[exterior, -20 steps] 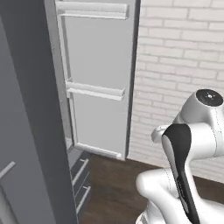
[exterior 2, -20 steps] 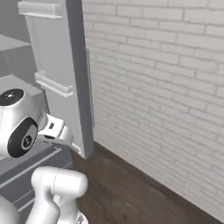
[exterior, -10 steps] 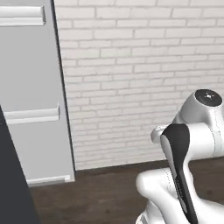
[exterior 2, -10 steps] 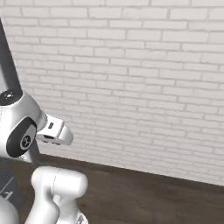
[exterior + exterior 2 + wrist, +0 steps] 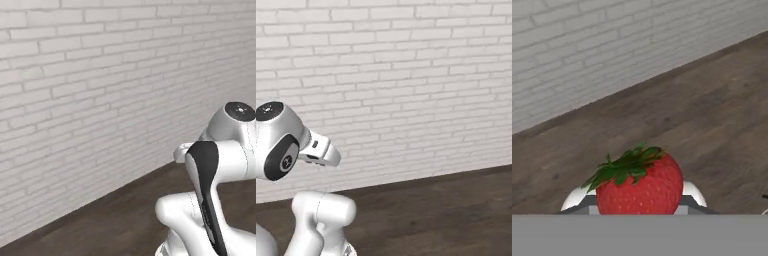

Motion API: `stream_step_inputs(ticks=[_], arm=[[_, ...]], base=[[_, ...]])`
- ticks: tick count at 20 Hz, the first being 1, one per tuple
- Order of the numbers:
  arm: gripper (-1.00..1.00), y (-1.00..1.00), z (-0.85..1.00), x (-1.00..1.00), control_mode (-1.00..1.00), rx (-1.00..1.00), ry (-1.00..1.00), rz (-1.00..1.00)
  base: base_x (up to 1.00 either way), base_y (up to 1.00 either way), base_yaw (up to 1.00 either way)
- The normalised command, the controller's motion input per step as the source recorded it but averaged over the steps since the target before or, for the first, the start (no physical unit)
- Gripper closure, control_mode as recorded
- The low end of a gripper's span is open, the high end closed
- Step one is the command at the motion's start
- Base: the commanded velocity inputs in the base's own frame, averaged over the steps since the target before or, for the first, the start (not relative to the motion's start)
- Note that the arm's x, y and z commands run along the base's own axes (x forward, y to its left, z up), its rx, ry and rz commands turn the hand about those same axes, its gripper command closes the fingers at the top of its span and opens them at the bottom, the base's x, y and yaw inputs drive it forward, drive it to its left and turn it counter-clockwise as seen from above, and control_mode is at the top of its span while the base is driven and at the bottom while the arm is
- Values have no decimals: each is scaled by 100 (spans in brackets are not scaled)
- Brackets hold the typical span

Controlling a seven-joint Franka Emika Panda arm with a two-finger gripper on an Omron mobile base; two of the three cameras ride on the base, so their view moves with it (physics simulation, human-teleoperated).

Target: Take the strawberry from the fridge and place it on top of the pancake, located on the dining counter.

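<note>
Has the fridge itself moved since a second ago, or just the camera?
Cannot tell of the fridge; the base views swung off it onto the brick wall, so the camera turned.

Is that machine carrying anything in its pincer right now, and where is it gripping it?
Yes: a strawberry, green leaves up, sits in the pincer, gripped low on its red sides, where grey pads meet it.

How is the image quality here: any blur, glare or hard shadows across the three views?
Left base view: white brick wall evenly lit, slightly soft, no glare. Right base view: dark wood floor shows only faint, diffuse shading, no hard shadows. Hand view: bright red strawberry with green leaves is close to the lens, fairly sharp, with soft-edged rendering and no highlights.
</note>
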Motion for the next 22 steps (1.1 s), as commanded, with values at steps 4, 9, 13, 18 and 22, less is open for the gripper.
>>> stream_step_inputs(ticks=[4, 9, 13, 18, 22], arm=[[100, 0, 0, 0, 100, 0, 0, 0], [100, 0, 0, 0, 100, 0, 0, 0], [100, 0, 0, 0, 100, 0, 0, 0], [100, 0, 0, 0, 100, 0, 0, 0], [100, 0, 0, 0, 100, 0, 0, 0]], base=[[84, -7, -54], [91, -16, -51], [75, -32, -57], [57, -35, -64], [52, -23, -67]])
